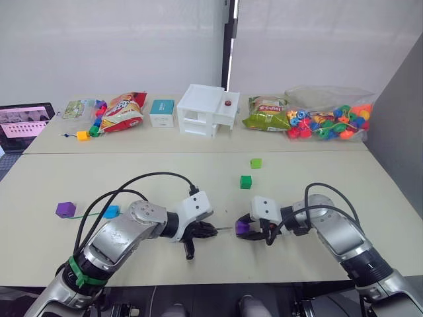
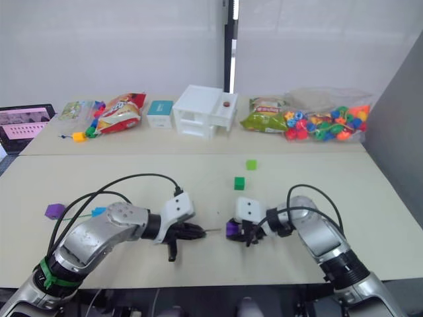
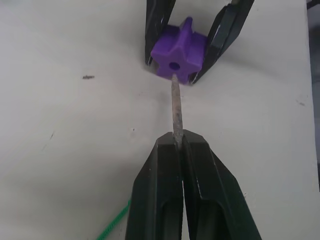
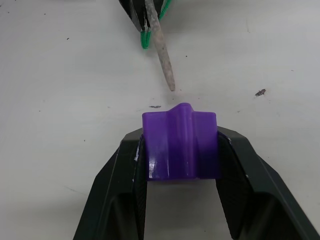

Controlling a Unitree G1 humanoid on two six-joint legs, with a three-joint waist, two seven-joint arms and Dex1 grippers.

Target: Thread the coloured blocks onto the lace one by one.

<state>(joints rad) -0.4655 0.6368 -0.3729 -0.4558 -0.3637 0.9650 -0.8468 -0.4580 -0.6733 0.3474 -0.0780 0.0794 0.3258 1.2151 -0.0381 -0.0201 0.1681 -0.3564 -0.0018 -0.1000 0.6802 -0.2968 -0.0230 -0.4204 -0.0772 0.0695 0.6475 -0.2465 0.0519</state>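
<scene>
left gripper (image 3: 178,142): closed tight on the lace's grey tip (image 3: 176,107), green lace (image 3: 114,226) trailing behind.
right gripper (image 4: 181,150): clamped on a purple block (image 4: 181,146), held just at the tip's 12 o'clock.
step: the tip is judged slightly below the hole (image 3: 174,65); it should be lifted, then pushed straight.
around: green blocks (image 1: 246,181) at 1 o'clock, purple block (image 1: 65,209) and blue block (image 1: 111,211) at 9 o'clock; nothing is seen blocking the path.

Beige table (image 1: 370,198), loose blocks (image 1: 246,181), snacks (image 1: 123,111) probably.

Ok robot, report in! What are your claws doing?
Left claw shut on lace tip. Right claw shut on purple block. Tip just short of the hole, nothing in the way.
</scene>
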